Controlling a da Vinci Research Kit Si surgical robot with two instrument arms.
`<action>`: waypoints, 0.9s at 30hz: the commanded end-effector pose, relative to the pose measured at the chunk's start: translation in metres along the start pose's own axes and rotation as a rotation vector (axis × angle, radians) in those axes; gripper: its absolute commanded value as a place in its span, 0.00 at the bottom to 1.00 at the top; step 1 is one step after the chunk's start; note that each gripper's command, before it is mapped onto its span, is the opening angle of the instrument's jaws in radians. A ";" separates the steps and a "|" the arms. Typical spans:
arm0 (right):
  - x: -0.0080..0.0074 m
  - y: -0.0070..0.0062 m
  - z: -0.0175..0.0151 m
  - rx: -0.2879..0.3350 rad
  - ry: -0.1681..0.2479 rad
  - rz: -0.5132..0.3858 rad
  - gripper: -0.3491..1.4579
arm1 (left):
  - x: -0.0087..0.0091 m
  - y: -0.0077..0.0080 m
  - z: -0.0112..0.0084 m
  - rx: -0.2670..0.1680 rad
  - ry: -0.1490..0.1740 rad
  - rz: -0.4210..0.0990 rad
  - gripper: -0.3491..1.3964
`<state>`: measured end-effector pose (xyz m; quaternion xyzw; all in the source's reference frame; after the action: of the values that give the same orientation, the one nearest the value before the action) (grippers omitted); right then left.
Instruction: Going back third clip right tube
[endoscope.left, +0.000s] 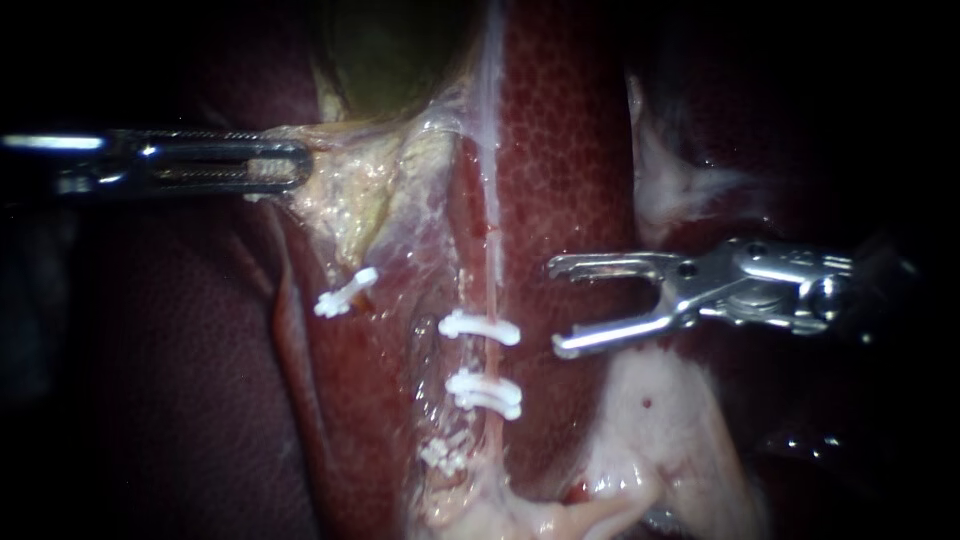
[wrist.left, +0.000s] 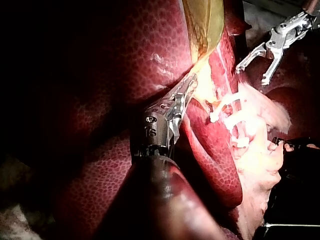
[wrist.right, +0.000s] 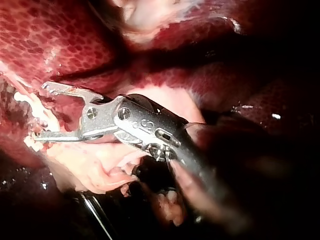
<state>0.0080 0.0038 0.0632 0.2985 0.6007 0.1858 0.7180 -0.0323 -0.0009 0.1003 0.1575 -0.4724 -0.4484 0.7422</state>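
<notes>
The right instrument (endoscope.left: 555, 308) is lying nearest to us. Its shaft is coming in almost level, and the wrist is bending a little so that the jaws are pointing at the right tube (endoscope.left: 492, 240). The jaws are standing wide open and are gripping nothing; I am seeing no clip loaded between them.

The tube is running just ahead of the jaw tips, not touching them, over the liver (endoscope.left: 560, 150). Three white clips are sitting across it: the upper clip (endoscope.left: 480, 328) just ahead of the lower jaw, and the lower two close together a little beneath that. Further down, some white bits (endoscope.left: 445, 455) may be one more clip, but I cannot tell.

I am judging that the step is to draw this instrument back from the tube. To do it well, it should be going straight back along its own shaft, with the jaws open, so that no tip is catching a clip or the tube.

Far beyond the tube, the left instrument (endoscope.left: 298, 165) is lying level, its jaws closed on pale tissue (endoscope.left: 350, 190) under the gallbladder (endoscope.left: 385, 50). It should be holding this quietly.
</notes>
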 end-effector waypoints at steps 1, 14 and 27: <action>0.0004 -0.0002 -0.0003 -0.001 0.003 -0.008 0.52 | 0.0000 0.0000 0.0000 0.000 0.000 0.000 0.14; 0.0018 -0.0011 -0.0015 0.006 -0.010 -0.043 0.52 | 0.0022 -0.0008 0.0023 0.001 -0.002 0.011 0.14; 0.0019 -0.0013 -0.0014 0.007 -0.009 -0.043 0.52 | 0.0051 -0.0012 0.0067 0.019 0.037 0.019 0.15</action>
<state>0.0070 0.0043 0.0608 0.2888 0.6042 0.1671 0.7237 -0.0380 -0.0045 0.1058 0.1680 -0.4646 -0.4330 0.7540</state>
